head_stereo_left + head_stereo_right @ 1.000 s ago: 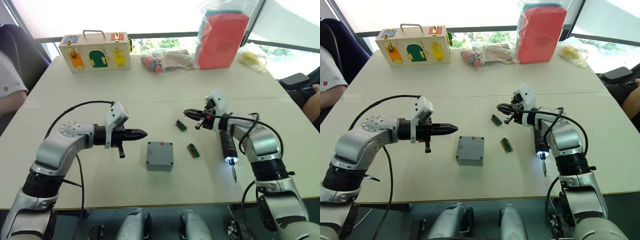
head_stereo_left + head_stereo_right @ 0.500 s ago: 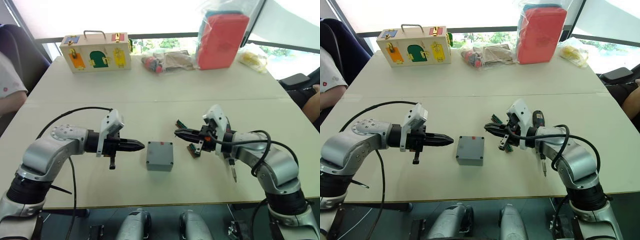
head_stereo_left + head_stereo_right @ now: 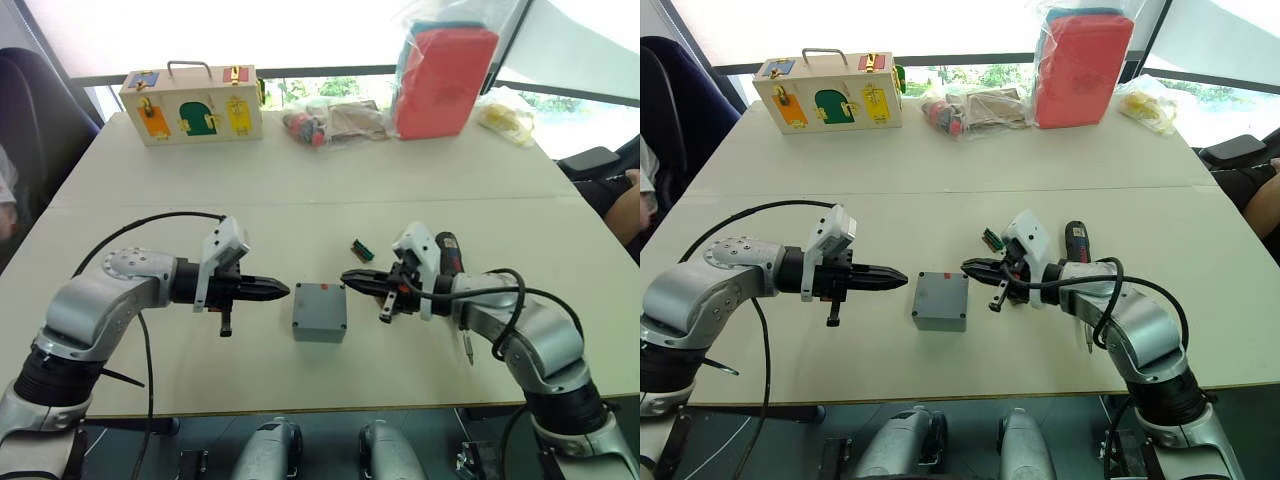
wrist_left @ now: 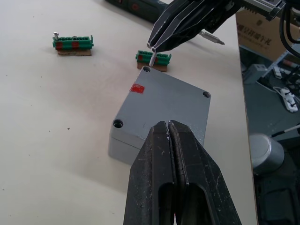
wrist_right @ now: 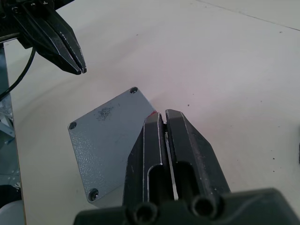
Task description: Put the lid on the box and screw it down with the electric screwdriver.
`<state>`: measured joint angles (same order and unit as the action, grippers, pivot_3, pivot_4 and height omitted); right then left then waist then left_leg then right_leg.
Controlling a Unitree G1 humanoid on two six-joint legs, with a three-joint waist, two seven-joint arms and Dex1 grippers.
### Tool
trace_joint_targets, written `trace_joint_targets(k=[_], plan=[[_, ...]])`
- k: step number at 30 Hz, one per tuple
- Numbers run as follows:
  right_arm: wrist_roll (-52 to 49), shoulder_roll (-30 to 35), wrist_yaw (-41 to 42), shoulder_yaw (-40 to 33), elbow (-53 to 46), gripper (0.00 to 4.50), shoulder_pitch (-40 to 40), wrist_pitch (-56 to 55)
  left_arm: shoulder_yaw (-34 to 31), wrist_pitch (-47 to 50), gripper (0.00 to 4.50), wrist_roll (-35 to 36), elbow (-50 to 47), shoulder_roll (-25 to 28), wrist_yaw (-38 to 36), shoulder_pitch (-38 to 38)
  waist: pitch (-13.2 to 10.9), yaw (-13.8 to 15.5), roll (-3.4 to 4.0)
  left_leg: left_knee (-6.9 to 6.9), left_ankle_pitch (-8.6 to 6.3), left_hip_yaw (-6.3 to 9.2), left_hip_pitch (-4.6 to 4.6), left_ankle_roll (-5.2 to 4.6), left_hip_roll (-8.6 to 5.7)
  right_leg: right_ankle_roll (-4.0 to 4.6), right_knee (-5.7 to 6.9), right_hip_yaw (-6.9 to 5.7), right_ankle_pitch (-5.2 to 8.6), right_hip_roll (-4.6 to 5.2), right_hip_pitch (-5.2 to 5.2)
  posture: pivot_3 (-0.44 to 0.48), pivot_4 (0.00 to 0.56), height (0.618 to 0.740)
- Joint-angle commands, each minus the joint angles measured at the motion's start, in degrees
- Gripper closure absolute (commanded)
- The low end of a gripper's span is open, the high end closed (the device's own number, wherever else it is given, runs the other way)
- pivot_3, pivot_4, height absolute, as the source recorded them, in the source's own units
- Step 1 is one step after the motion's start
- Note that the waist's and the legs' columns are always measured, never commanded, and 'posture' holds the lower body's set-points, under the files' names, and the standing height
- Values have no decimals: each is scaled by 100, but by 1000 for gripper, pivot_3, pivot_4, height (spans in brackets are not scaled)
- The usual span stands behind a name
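Carrying a small white screw [image 4: 152, 58] pinched in its closed fingers, the right gripper [image 3: 348, 279] has been brought from beside the electric screwdriver [image 3: 449, 254] to the lidded box's [image 3: 320, 310] corner hole, while the left gripper [image 3: 283, 291] is held closed nearby.

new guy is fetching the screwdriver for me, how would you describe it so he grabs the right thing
Start at the pale table, then the robot's right arm. Just beyond its forearm lies the electric screwdriver, a slim black pen-shaped tool with red markings. The small green bit holder nearby is short and blocky, and the grey plastic box is square.
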<state>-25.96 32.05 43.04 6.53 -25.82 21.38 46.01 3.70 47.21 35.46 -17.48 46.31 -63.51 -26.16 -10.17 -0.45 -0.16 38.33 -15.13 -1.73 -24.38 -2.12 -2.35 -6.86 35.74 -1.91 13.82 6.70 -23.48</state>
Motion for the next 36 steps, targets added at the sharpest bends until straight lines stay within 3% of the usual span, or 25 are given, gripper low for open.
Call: trace_joint_targets(k=[1, 16, 19, 26, 31, 35, 36], plan=[[20, -25, -7, 25, 13, 4466, 29, -179, 6, -53, 4500, -25, -90, 24, 28, -38, 0, 0, 0, 0, 1, 0, 0, 1, 0, 0, 0, 0, 0, 0, 0, 0, 150, 740], [188, -6, 26, 276, 228, 4466, 13, -402, 20, -46, 4500, -25, -129, 16, 91, -51, 0, -3, 0, 0, 2, 0, 0, 3, 0, 0, 0, 0, 0, -1, 0, 0, 150, 740], [214, 0, 33, 275, 236, 3787, 18, -405, 24, -51, 4500, -20, -124, 14, 94, -61, 0, -2, 0, 0, 3, 0, 0, 4, 0, 0, 0, 0, 0, -1, 0, 0, 150, 740], [-3, 50, -39, -114, 135, 1077, 129, -190, 32, -94, 4500, -19, -63, -10, 65, -144, 0, 0, 0, 0, 2, 0, 0, 4, 0, 0, 1, 0, 0, -1, 0, 0, 150, 740], [-818, -43, -864, -1461, 131, 1077, 802, 1125, 136, -181, 4500, 43, -50, -148, -103, -501, 0, 16, 0, 1, 4, 0, 0, 7, 0, -1, 1, 0, 0, 1, 1, 0, 150, 740], [-996, 361, -1448, -2303, 501, 43, 1513, 2380, 402, -409, 4500, -56, -37, -291, -355, -863, 0, 70, 0, 0, 6, 1, 0, 11, 0, 0, 2, 0, 0, -1, 0, 0, 150, 740], [-900, 416, -1730, -2524, 708, 43, 1741, 2768, 475, -488, 4500, -88, -21, -349, -408, -968, 0, 90, 0, -1, 6, 0, -1, 11, 0, 0, 2, 0, 0, -1, 0, 0, 150, 740]])
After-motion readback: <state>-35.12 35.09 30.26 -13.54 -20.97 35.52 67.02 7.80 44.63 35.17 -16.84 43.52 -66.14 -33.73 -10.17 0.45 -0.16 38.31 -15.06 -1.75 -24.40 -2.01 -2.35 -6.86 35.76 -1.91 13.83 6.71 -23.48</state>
